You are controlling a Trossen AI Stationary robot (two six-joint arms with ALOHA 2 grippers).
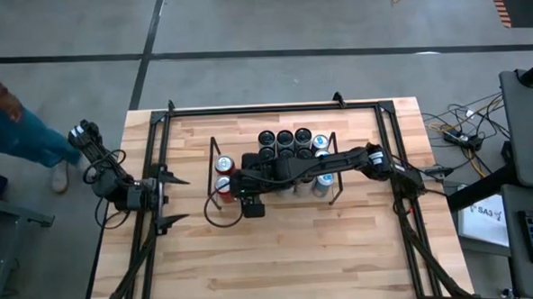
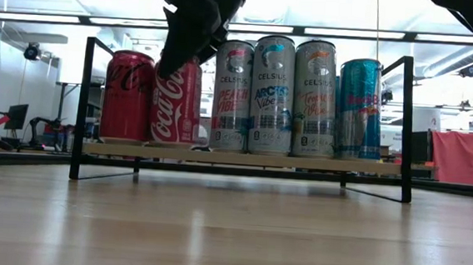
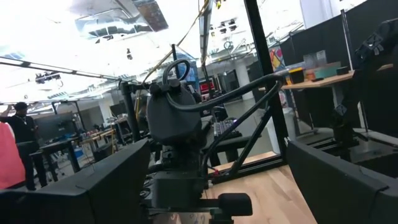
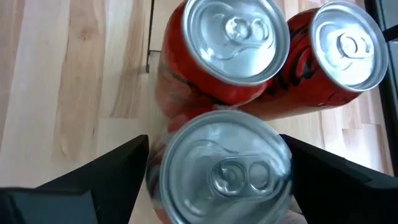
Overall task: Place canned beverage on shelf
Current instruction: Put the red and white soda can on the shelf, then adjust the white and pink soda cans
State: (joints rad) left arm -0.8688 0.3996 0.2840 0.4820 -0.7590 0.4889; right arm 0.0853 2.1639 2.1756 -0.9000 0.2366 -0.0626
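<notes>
Standing on the shelf (image 2: 243,159) beside two other Coca-Cola cans, the red can (image 4: 221,165) sits between the right gripper's (image 4: 214,168) spread fingers; withdrawing crookedly could topple it.

The left gripper (image 1: 171,201), fingers apart, waits at the counter's (image 1: 280,257) left edge.

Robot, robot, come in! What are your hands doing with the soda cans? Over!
Right gripper open around a red can on the shelf. Left gripper open, parked at table's left edge. Nothing in the way.

Red cans (image 2: 153,102) read Coca-Cola; three tall cans (image 2: 273,93) read CELSIUS, one adding ARCTIC Vibe
</notes>
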